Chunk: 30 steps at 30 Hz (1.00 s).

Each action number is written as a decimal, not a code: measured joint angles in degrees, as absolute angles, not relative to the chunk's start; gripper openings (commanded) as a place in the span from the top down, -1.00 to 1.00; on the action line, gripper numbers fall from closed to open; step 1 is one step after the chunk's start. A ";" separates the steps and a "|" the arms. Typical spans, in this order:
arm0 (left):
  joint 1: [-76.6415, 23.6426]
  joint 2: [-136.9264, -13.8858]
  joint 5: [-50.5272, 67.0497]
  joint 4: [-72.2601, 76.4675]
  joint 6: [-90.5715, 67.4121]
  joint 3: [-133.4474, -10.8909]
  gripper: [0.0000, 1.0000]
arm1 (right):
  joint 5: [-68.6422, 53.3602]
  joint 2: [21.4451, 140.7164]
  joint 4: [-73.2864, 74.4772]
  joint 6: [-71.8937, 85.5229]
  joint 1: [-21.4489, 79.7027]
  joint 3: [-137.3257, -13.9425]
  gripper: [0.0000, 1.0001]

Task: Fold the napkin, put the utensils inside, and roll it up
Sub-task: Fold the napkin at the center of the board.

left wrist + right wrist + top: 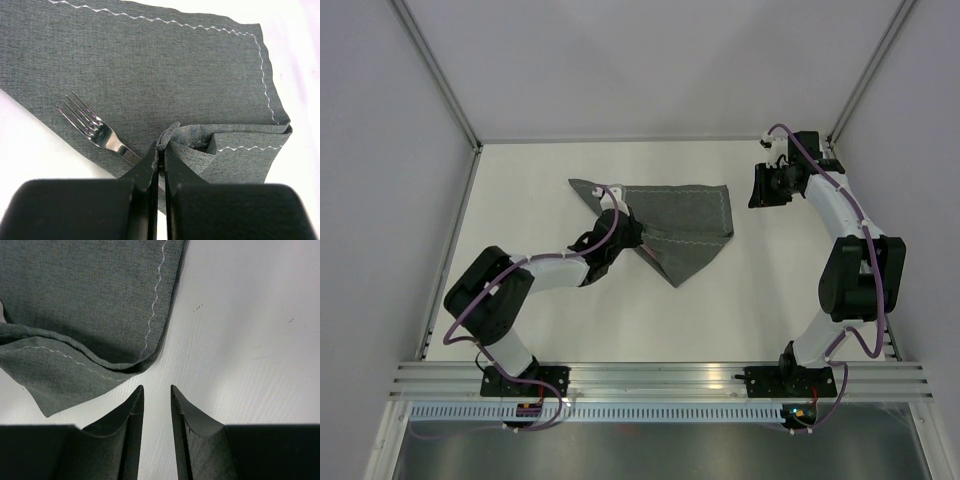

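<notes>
The dark grey napkin [685, 222] lies folded mid-table, its lighter zigzag hem showing. In the left wrist view a fork [95, 131] rests on the napkin [165, 65], silver tines pointing up-left, its handle hidden under a raised fold and my fingers. My left gripper [162, 146] is shut on that raised fold of cloth, and in the top view this left gripper [632, 238] sits over the napkin's left half. My right gripper [756, 187] hangs off the cloth's right side. In the right wrist view the right gripper [156, 390] is open and empty over bare table, just short of the napkin [85, 305].
The white table [770, 290] is bounded by pale walls with metal frame posts [440, 75] on three sides. An aluminium rail [660, 378] carrying both arm bases runs along the near edge.
</notes>
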<state>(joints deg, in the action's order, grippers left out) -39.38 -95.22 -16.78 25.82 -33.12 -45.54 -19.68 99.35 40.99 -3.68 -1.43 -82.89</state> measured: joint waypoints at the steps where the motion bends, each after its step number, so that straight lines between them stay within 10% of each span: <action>1: -39.03 -95.26 -16.40 25.80 -33.23 -45.54 0.95 | -19.68 99.33 41.01 -3.68 -1.37 -82.87 0.33; 30: -34.17 -100.82 -13.30 25.06 -35.40 -46.92 0.93 | -19.64 99.39 40.95 -3.86 -0.86 -81.89 0.34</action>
<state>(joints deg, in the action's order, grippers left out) -34.17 -100.82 -13.30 25.06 -35.40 -46.92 -19.64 99.39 40.95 -3.86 -0.86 -81.89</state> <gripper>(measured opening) 0.042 0.331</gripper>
